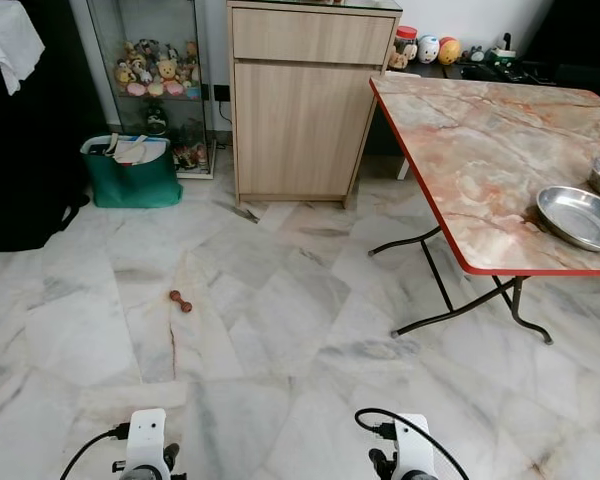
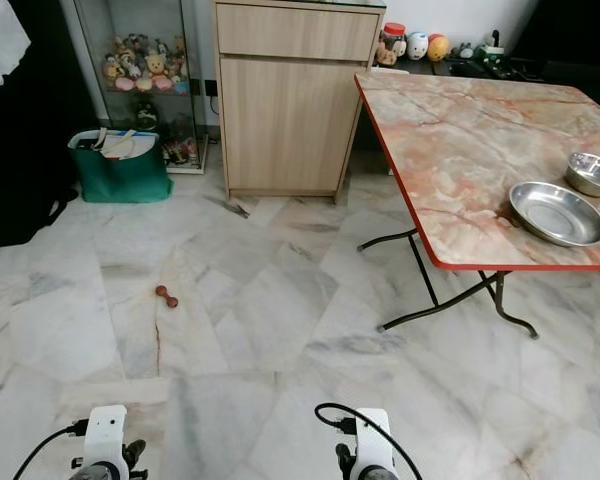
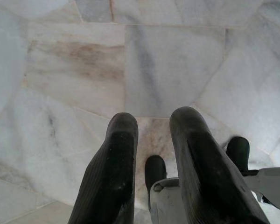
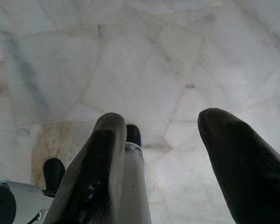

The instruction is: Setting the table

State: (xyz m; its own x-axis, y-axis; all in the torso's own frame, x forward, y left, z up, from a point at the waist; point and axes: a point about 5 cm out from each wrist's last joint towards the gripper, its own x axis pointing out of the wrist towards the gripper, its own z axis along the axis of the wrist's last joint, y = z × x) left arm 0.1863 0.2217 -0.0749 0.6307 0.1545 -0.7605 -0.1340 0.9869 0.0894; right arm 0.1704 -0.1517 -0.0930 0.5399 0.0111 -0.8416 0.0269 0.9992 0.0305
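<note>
No writing can be read on anything here.

Two shiny metal dishes sit on the marble-look tabletop [image 1: 480, 140] with the red edge. The wide steel plate [image 2: 557, 213] is near the front edge. The small steel bowl [image 2: 592, 173] is just behind it, close by but apart. Both look empty.

A green bag [image 1: 132, 172] stands on the floor by a glass cabinet [image 1: 155, 70]. The bag holds white and pale things; what they are is hard to tell. The glass cabinet holds many small stuffed toys on its shelf. A wooden cupboard [image 1: 305, 100] stands between the glass cabinet and the tabletop. Behind the tabletop, a few small round colourful things sit in a row.

One small reddish-brown thing, shaped like a little dumbbell [image 1: 181, 300], lies alone on the marble floor [image 1: 280, 300].

Both arms hang low over the floor, well away from the dishes. The left tool [image 3: 151, 140] has its two black fingers a narrow gap apart, holding nothing. The right tool [image 4: 170, 135] has its fingers spread wide, also holding nothing.
</note>
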